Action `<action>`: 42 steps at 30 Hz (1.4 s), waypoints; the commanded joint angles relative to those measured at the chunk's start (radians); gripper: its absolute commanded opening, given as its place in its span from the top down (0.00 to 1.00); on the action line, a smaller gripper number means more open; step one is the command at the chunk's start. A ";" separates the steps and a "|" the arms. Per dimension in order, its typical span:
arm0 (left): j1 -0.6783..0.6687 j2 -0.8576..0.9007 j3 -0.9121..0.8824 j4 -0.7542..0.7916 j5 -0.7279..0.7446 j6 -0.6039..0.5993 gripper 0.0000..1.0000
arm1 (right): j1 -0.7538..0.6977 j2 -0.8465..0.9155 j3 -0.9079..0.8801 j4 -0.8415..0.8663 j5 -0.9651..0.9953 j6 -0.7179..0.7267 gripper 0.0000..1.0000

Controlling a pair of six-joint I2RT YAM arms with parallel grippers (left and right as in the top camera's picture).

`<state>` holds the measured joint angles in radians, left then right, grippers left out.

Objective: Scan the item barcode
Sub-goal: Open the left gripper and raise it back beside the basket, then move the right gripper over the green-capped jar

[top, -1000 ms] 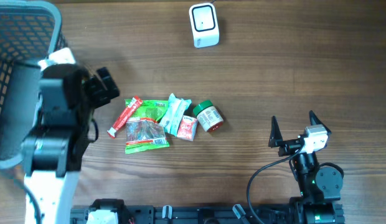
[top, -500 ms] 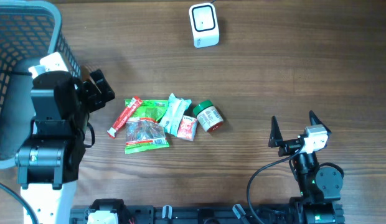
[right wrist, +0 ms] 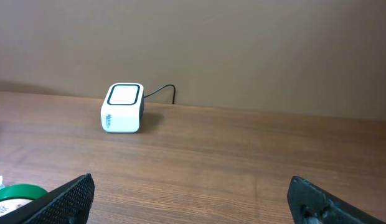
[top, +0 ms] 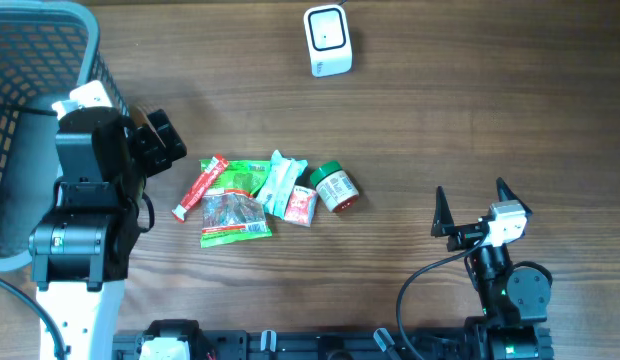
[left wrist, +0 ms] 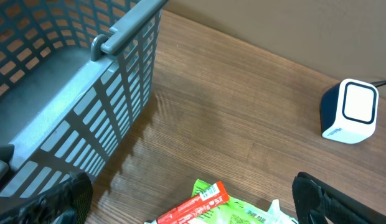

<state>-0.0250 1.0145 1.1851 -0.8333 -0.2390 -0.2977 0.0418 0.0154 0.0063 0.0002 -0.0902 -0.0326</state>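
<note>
**Both jaws open and empty; items lie in a heap at mid-frame**

Overhead view. Brown wood-grain surface (top: 470, 100). White box-shaped barcode scanner with a dark side (top: 327, 40) stands at upper centre, window up, well apart from everything else.

Item heap at the centre of the frame, pieces touching or overlapping:
- long red stick sachet (top: 199, 187), leftmost, lying on a slant
- green-edged clear packet (top: 235, 205), just right of the stick
- pale blue-green wrapper (top: 280, 183), over the packet's right edge
- small red-and-white sachet (top: 302, 205), beside the wrapper
- small green-capped jar with a white label (top: 335, 187), rightmost, on its side

Grey plastic mesh basket (top: 30, 60) fills the upper left corner.

Left arm (top: 80, 220) stands at the left edge, partly over the basket. Its jaws point at the bare table behind the heap and stop short of the red stick. They are spread wide with nothing between them.

Right arm (top: 505, 280) sits at lower right, well apart from the heap. Its jaws are spread wide and hold nothing.

Left wrist view: basket wall (left wrist: 87, 93) at left, scanner (left wrist: 350, 112) at right, red stick (left wrist: 193, 205) at the bottom edge.

Right wrist view: scanner (right wrist: 123, 107) at centre left with its cable behind it; jar cap (right wrist: 12, 194) at the lower left corner.
</note>
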 commanded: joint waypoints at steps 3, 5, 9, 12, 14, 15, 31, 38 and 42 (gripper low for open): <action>0.006 0.003 0.014 -0.001 -0.009 0.005 0.00 | -0.007 -0.005 -0.001 0.005 -0.016 -0.017 0.00; 0.006 0.003 0.014 -0.001 -0.009 0.005 0.00 | -0.007 -0.005 -0.001 0.005 -0.016 -0.017 0.00; 0.006 0.003 0.014 -0.002 -0.009 0.005 0.00 | -0.007 -0.005 -0.001 0.006 -0.016 -0.017 0.00; 0.006 0.003 0.014 -0.004 -0.009 0.005 0.00 | -0.007 -0.005 -0.001 0.005 -0.016 -0.018 0.00; 0.006 0.003 0.014 -0.006 -0.009 0.005 0.00 | -0.007 -0.005 -0.001 0.005 -0.016 -0.017 0.00; 0.006 0.003 0.014 -0.006 -0.009 0.005 0.00 | -0.007 -0.005 -0.001 0.006 -0.016 -0.017 0.00; 0.006 0.003 0.014 -0.009 -0.009 0.005 0.00 | -0.007 -0.005 -0.001 0.006 -0.016 -0.016 0.00; 0.006 0.003 0.014 -0.009 -0.009 0.005 0.00 | -0.006 -0.005 -0.001 0.006 -0.024 0.359 0.00; 0.006 0.003 0.014 -0.009 -0.009 0.005 0.00 | -0.007 -0.005 -0.001 0.006 -0.023 0.603 0.00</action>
<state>-0.0250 1.0145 1.1851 -0.8417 -0.2390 -0.2977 0.0418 0.0158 0.0063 0.0002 -0.0975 0.2749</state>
